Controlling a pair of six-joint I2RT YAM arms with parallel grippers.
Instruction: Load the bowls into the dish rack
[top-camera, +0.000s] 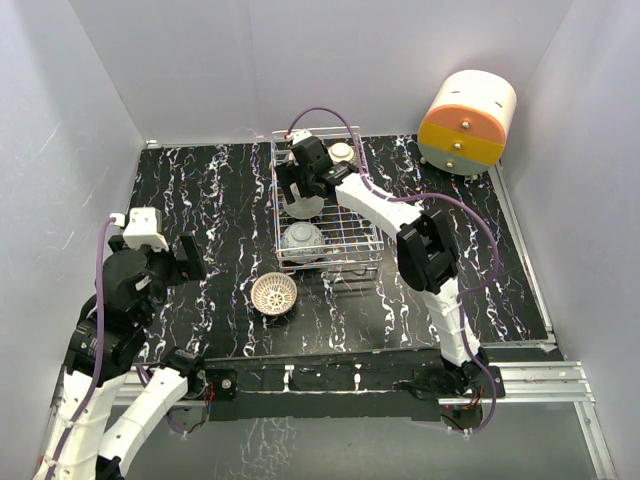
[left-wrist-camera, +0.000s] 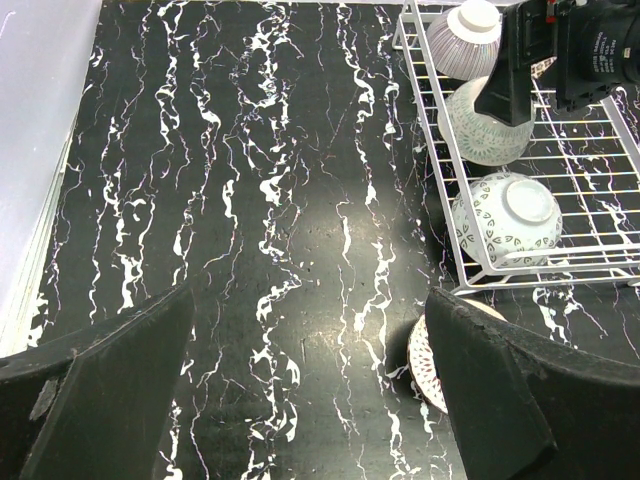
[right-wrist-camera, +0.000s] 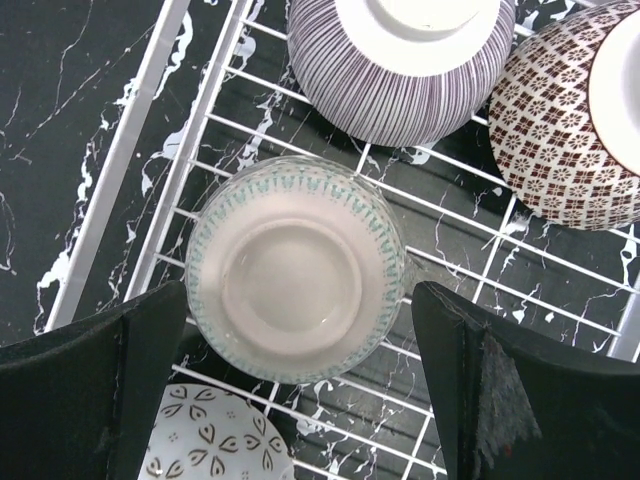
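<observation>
The silver wire dish rack (top-camera: 362, 240) stands mid-table with several bowls upside down in it. My right gripper (top-camera: 300, 187) hangs over it, open. Its wrist view shows a teal-edged bowl (right-wrist-camera: 295, 270) foot-up between the spread fingers (right-wrist-camera: 530, 390), not touched. Around it lie a purple-striped bowl (right-wrist-camera: 400, 60), a brown-patterned bowl (right-wrist-camera: 570, 130) and a white leaf-patterned bowl (right-wrist-camera: 215, 440). A lattice-patterned bowl (top-camera: 275, 294) sits upright on the table in front of the rack. My left gripper (top-camera: 186, 258) is open and empty, left of that bowl (left-wrist-camera: 425, 365), which its right finger partly hides.
A cream-and-orange cylindrical drawer unit (top-camera: 467, 122) stands at the back right. White walls enclose the black marbled table (top-camera: 210, 200) on the left, back and right. The rack's left rim (left-wrist-camera: 432, 170) shows in the left wrist view.
</observation>
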